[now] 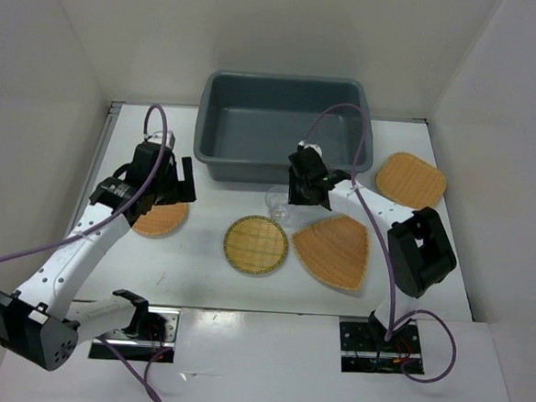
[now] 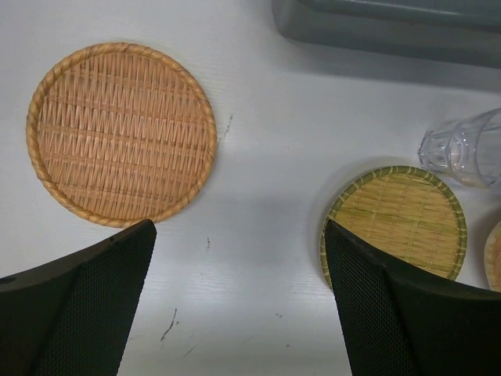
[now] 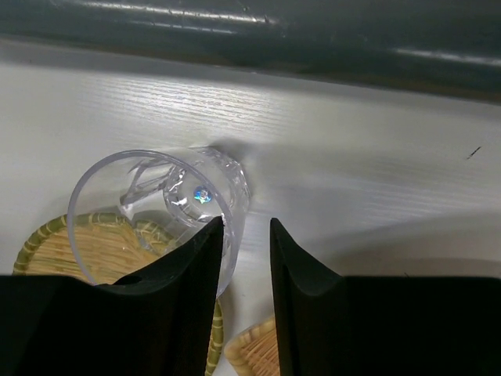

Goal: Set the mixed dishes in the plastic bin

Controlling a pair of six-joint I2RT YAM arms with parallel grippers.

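The clear glass cup [image 1: 276,202] stands on the table just in front of the dark grey plastic bin [image 1: 204,123]. My right gripper [image 1: 297,201] is at the cup. In the right wrist view one finger is inside the cup [image 3: 156,211] against its wall. The other is outside with a small gap, so the right gripper [image 3: 246,231] is narrowly open around the wall. My left gripper [image 2: 239,258] hangs wide open and empty above the table beside a round wicker tray [image 2: 121,133]. A green-rimmed round tray [image 1: 256,244], a fan-shaped tray [image 1: 334,250] and a rounded square tray [image 1: 410,180] lie flat.
The bin's front wall [image 3: 274,39] rises right behind the cup. The green-rimmed tray [image 3: 47,251] and the fan tray's tip [image 3: 254,352] lie just below the right fingers. White walls enclose the table on both sides and at the back.
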